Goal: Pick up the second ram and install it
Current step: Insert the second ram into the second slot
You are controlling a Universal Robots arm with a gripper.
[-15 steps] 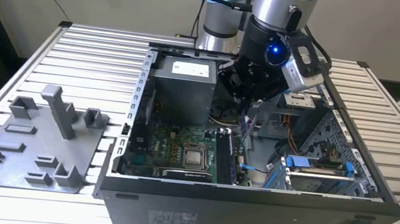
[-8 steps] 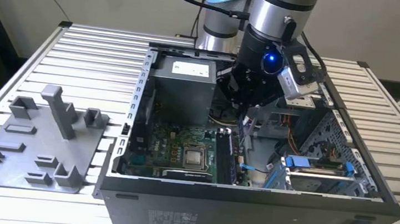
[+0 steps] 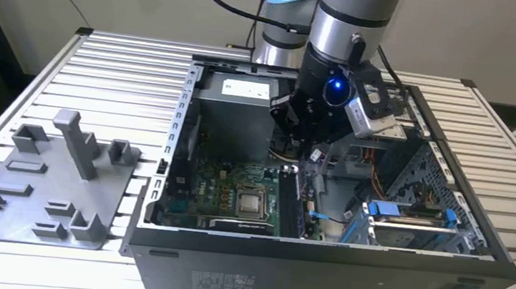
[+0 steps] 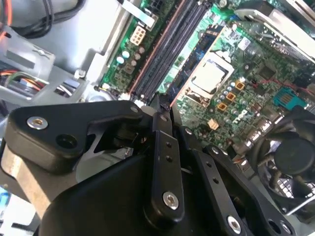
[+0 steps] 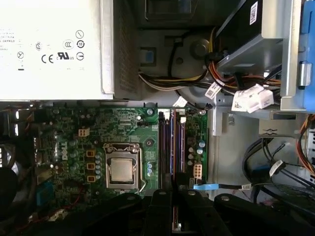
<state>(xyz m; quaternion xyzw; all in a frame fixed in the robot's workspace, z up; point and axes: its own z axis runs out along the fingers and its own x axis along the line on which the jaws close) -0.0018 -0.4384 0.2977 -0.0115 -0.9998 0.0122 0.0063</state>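
My gripper (image 3: 315, 150) hangs inside the open computer case (image 3: 321, 280), just above the long memory slots (image 3: 292, 198) beside the processor socket (image 3: 250, 203). In both wrist views the black fingers (image 4: 165, 147) meet, pinching a thin dark strip seen edge-on. That strip is the second ram (image 5: 167, 180), and it runs in line with the memory slots (image 5: 172, 147). The gripper (image 4: 158, 110) sits over the far end of the slots (image 4: 167, 49). How far the ram is from the slots cannot be told.
A grey plastic tray (image 3: 32, 193) with upright posts lies on the slatted table at the exterior view's left. Inside the case are the power supply (image 5: 49, 49), bundled cables (image 5: 236, 93), a blue-tabbed drive cage (image 3: 413, 218) and a black fan (image 4: 290, 157).
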